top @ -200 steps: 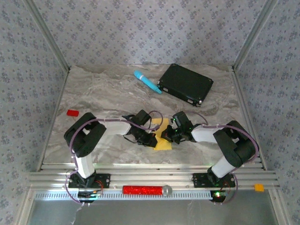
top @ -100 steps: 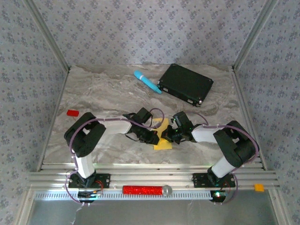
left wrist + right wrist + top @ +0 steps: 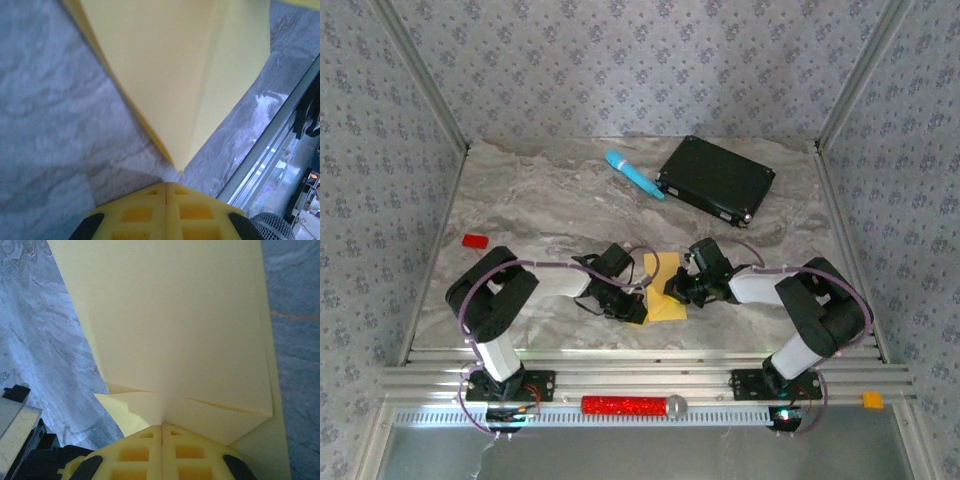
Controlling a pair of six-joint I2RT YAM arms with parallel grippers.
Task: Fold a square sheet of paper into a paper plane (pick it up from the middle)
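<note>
The square sheet of paper (image 3: 665,274) is yellow and creased into overlapping layers, lying on the marble table between my two grippers. In the left wrist view a sharp corner of the paper (image 3: 175,75) ends just ahead of my left gripper (image 3: 166,186), which is shut and holds nothing. From above, the left gripper (image 3: 636,308) sits at the sheet's near-left edge. My right gripper (image 3: 162,427) is shut, its tips resting against the folded paper (image 3: 175,315) where a crease runs in. Seen from above, the right gripper (image 3: 672,291) is at the sheet's right side.
A light-blue cylinder (image 3: 634,174) and a black flat box (image 3: 716,180) lie at the back of the table. A small red block (image 3: 474,240) is at the left. The metal front rail (image 3: 270,145) runs close to the paper's near corner.
My left gripper has drawn back off the paper toward the near-left, and its arm has swung left. The right arm and the paper have stayed in place.
</note>
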